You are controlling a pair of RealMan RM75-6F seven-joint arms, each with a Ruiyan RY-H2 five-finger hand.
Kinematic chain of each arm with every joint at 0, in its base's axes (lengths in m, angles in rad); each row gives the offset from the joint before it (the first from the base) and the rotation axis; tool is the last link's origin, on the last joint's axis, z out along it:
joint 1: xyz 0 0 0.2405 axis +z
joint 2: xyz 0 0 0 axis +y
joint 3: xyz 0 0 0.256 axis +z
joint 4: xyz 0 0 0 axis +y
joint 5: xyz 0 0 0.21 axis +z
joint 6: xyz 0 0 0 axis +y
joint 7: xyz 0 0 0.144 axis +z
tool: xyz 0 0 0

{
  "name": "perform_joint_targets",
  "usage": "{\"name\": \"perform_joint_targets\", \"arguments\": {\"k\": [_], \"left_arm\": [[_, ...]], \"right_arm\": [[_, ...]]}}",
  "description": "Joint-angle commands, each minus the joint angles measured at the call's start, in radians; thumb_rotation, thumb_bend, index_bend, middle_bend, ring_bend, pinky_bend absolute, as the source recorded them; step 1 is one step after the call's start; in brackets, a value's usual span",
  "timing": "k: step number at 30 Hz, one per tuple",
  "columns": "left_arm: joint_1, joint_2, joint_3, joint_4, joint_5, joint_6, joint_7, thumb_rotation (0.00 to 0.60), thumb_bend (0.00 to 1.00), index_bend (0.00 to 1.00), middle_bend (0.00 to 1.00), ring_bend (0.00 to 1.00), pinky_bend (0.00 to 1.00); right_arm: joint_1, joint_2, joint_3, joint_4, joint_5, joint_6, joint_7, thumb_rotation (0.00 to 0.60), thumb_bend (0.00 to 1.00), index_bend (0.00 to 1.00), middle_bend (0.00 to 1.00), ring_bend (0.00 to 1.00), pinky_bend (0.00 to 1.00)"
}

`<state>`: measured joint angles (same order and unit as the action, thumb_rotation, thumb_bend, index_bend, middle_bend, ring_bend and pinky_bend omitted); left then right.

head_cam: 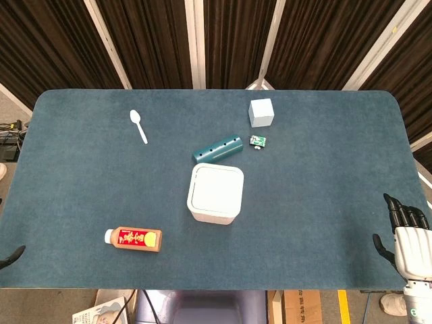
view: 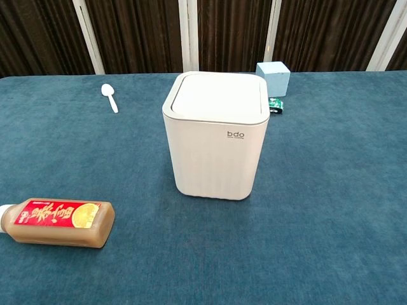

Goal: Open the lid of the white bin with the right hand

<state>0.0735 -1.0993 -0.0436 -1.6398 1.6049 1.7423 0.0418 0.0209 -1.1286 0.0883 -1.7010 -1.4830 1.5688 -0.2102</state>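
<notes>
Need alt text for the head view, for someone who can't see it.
A white plastic bin with its lid closed stands mid-table on blue cloth; the right hand waits at the table's near right edge, holding nothing. A brown drink bottle lies left.

right hand (head_cam: 407, 237), white casing, black fingers

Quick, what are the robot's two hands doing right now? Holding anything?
Right hand: open, fingers apart, holding nothing, at the table's near right edge.
Left hand: only a dark tip shows at the left edge; it is open; whether it holds anything cannot be told.
</notes>
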Motion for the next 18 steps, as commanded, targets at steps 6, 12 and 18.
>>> {"name": "perform_joint_targets", "arguments": {"k": [6, 12, 18], "left_arm": [[0.002, 0.004, 0.005, -0.004, 0.004, -0.004, 0.002, 0.6, 0.0, 0.1, 0.0, 0.0, 0.0], [0.001, 0.005, 0.005, -0.005, 0.004, -0.007, 0.003, 0.6, 0.0, 0.1, 0.0, 0.0, 0.0], [-0.005, 0.005, 0.005, -0.009, -0.003, -0.023, 0.01, 0.6, 0.0, 0.1, 0.0, 0.0, 0.0]], "right_arm": [[0.002, 0.004, -0.005, 0.009, -0.023, 0.002, 0.021, 0.6, 0.32, 0.06, 0.12, 0.11, 0.1], [0.001, -0.003, -0.002, 0.024, -0.038, 0.021, 0.033, 0.6, 0.32, 0.06, 0.11, 0.07, 0.09], [0.004, -0.002, -0.008, 0.031, -0.046, 0.011, 0.04, 0.6, 0.32, 0.06, 0.11, 0.07, 0.09]]}}
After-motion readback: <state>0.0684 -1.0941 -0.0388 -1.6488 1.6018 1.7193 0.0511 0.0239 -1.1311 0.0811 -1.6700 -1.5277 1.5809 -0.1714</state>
